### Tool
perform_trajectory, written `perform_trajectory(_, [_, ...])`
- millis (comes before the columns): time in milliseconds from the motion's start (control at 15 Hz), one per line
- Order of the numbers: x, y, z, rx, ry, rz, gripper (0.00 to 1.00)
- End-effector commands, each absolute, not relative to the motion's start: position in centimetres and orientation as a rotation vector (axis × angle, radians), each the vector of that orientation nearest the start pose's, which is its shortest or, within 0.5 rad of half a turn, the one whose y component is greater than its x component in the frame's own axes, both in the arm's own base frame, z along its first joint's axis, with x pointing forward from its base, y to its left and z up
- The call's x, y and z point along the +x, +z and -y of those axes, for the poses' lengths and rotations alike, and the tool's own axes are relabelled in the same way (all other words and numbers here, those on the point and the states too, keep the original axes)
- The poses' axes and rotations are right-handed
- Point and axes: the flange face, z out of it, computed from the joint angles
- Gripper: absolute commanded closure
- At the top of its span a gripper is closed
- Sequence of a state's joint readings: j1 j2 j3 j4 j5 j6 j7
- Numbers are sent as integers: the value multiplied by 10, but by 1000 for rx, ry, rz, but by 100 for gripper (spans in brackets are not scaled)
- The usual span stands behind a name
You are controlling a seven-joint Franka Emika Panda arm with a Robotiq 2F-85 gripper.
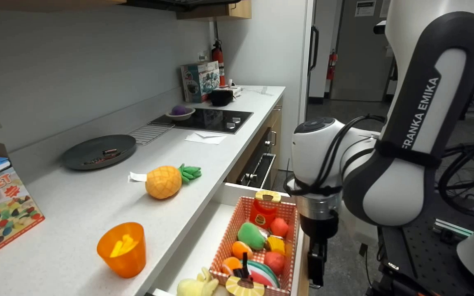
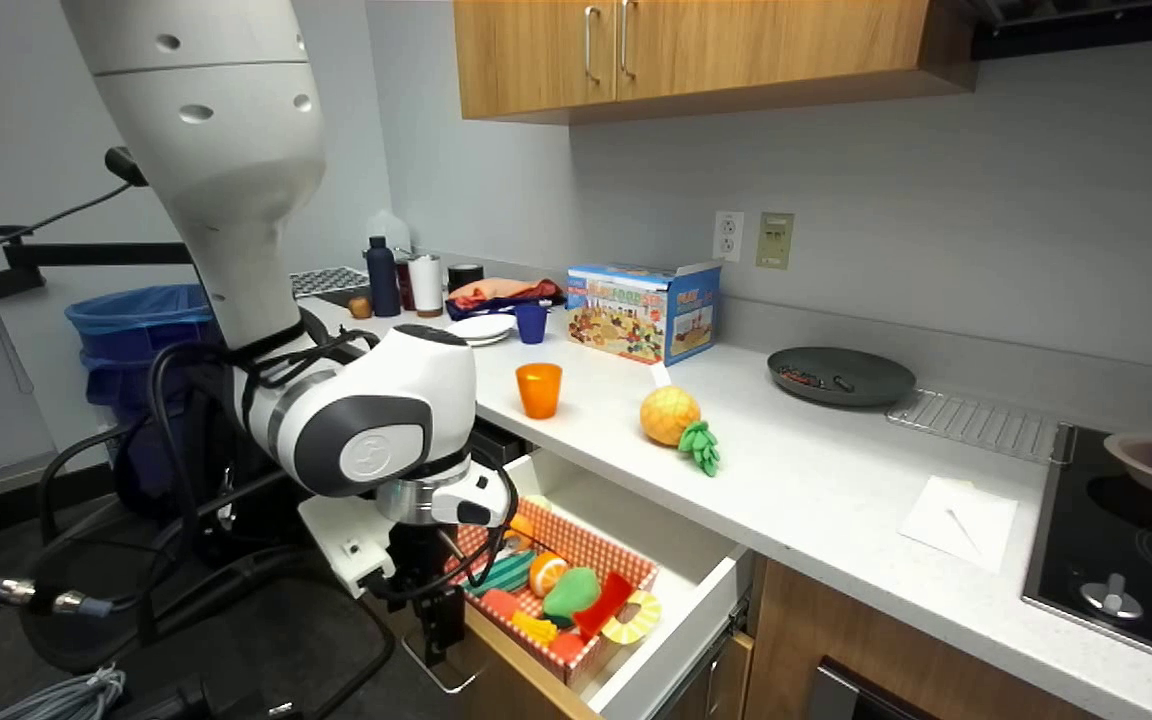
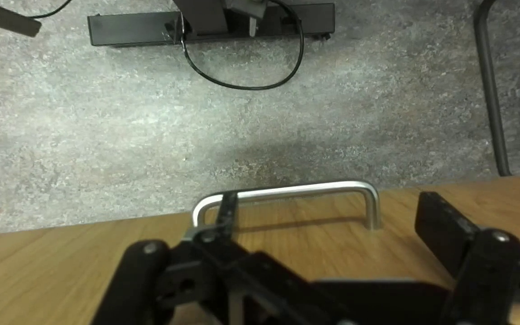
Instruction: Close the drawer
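1. White inside and fronted in wood, the drawer (image 2: 691,625) stands pulled out under the edge of the counter (image 2: 786,500) in both exterior views.
2. Within it sits a red-and-white checked basket (image 2: 601,548) of play food: a green piece (image 1: 251,235), a red fries pouch (image 1: 263,214), a watermelon slice (image 1: 263,274), and some red, orange and yellow pieces. Yellow shapes like pineapple rings mark both its ends. A pale yellow soft thing (image 1: 196,286) lies beside the basket.
3. On the counter, an orange cup (image 1: 124,255) holds yellow sticks, a dark pan (image 1: 78,150) holds several small items hard to make out, and a pale bowl (image 1: 181,118) holds a purple ball (image 1: 178,110).
4. The gripper (image 3: 327,203) has its jaws spread wide, with nothing in hold. In the wrist view, most of the drawer's metal handle (image 3: 287,194) shows between the fingers (image 3: 440,225); one overlaps the bar near its end, though touching or not I cannot tell.
5. In both exterior views the gripper hangs at the outer side of the drawer's front.
6. "FRANKA EMIKA" runs along the arm (image 1: 422,119). "SET" reads large on a toy-food box (image 1: 4,201). The fries pouch carries a burger picture.
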State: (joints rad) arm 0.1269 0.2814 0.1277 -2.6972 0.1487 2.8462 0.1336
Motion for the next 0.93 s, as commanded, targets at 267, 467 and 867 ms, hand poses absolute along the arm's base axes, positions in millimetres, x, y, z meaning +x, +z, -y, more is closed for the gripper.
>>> perform_trajectory(267, [437,130,-108,-3052,99,-260,0])
perform_trajectory(467, [465,133,-112,-3039,58,-318,0])
perform_trajectory(867, [520,140,-117,-3027,-90,-439,0])
